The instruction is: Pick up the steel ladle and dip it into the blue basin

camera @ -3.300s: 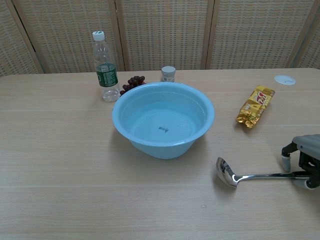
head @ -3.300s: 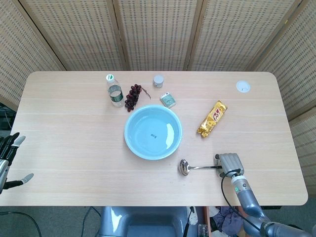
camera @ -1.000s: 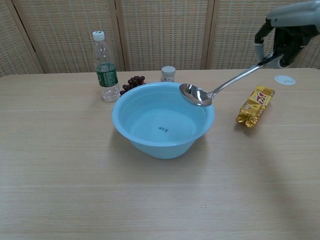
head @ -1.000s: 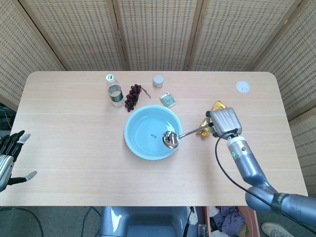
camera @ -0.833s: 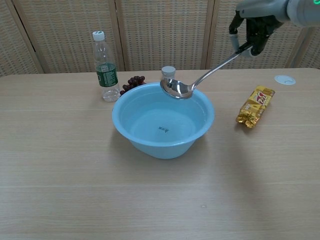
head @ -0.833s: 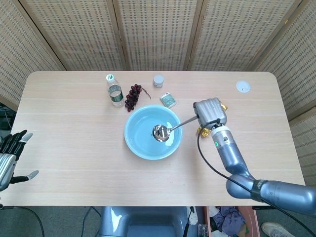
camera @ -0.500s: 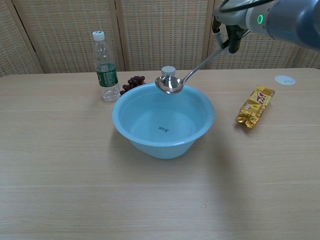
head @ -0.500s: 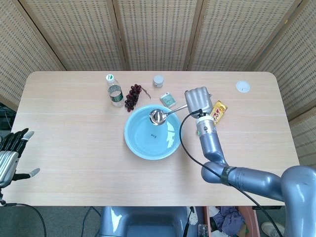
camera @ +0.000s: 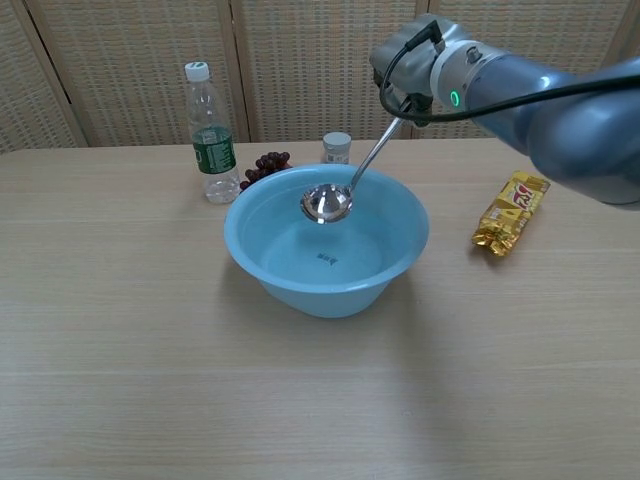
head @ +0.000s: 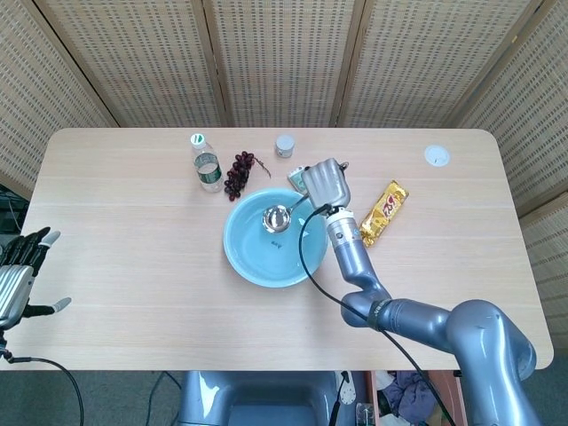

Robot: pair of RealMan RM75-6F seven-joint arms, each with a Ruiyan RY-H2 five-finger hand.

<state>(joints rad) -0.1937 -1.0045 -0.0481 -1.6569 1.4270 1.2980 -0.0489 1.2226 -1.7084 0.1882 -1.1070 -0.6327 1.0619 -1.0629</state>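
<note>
Steel ladle (camera: 327, 203) now lowered inside blue basin (camera: 262, 283), right hand (head: 326, 185) gripping its handle, grapes (head: 239, 173), bottle (camera: 210, 135) behind.

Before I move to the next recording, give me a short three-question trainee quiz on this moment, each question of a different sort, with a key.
1. True or false: the steel ladle lies flat on the table.
2. Which hand holds the ladle? A) left hand B) right hand C) neither
3. Fill in: the ladle's bowl hangs over the blue ____.

Key: 1. False, it is lifted, its bowl inside the basin's rim. 2. B; the left hand stays by the table edge with fingers spread. 3. basin.
</note>
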